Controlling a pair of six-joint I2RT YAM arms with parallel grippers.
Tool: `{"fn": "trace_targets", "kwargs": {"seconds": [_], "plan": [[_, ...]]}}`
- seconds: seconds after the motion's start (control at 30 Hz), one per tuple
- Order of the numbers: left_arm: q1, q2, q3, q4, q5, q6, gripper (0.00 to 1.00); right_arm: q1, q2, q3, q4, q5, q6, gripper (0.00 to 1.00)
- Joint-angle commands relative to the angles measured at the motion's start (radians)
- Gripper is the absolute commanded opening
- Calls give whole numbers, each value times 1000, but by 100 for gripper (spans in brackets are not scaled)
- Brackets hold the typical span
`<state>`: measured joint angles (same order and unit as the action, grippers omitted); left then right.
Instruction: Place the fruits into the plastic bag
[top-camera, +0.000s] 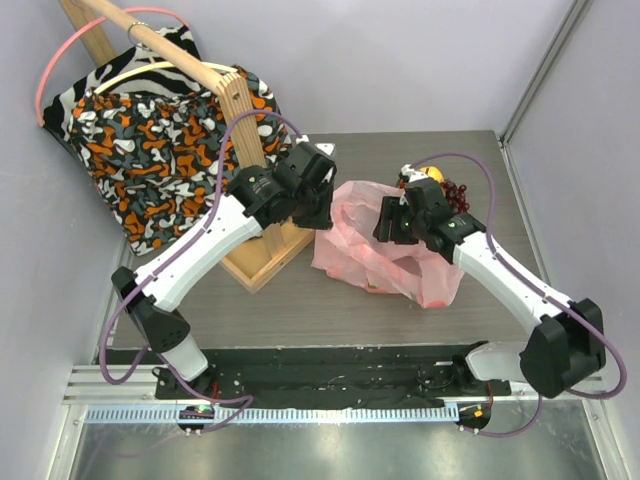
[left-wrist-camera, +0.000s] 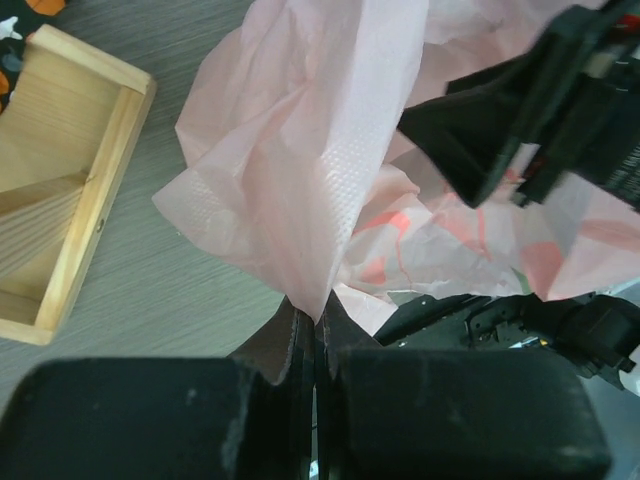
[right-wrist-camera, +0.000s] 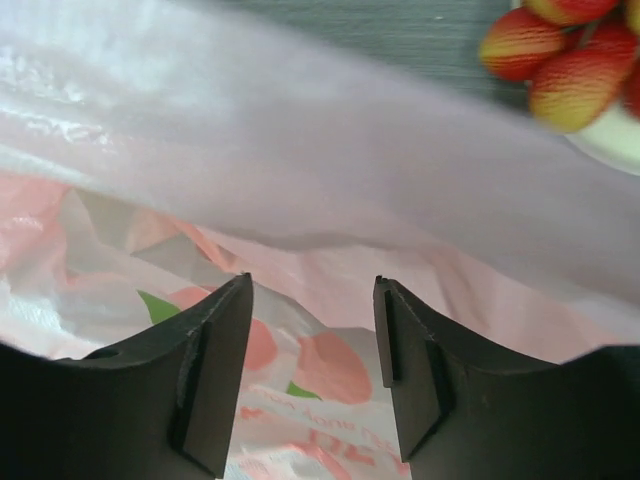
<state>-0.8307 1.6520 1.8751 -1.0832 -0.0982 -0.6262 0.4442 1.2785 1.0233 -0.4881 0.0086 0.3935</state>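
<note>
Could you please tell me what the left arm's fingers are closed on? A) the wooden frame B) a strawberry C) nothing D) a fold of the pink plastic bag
D: in the left wrist view the left fingers are shut tight, pinching a fold of the pink plastic bag.

Strawberries (right-wrist-camera: 560, 60) blurred, cropped at the corner; near fold of bag (right-wrist-camera: 300, 150) blurred; grapes (top-camera: 460, 190) partly hidden behind right gripper (top-camera: 392, 228).

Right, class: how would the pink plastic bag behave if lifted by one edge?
Probably floppy: the pink plastic bag lies crumpled in deep folds, so it would likely drape and sag shut. Likely very light: the film is thin enough for its print to show through. Possibly slippery, given its sheen.
</note>
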Motion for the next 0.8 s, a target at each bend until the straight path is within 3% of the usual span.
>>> {"fn": "trace_targets", "kwargs": {"seconds": [0.0, 0.13, 0.23, 0.5, 0.77], "plan": [[5, -6, -8, 54, 48, -26, 0, 11, 68, 26, 117, -84, 48, 58], [5, -20, -37, 71, 57, -32, 0, 33, 159, 32, 177, -97, 44, 57], [5, -20, -63, 91, 32, -26, 0, 73, 211, 69, 129, -139, 1, 59], [11, 8, -41, 115, -70, -44, 0, 134, 232, -35, 109, -239, -64, 74], [38, 12, -47, 141, -58, -63, 0, 232, 331, -17, 62, -184, -120, 88]]}}
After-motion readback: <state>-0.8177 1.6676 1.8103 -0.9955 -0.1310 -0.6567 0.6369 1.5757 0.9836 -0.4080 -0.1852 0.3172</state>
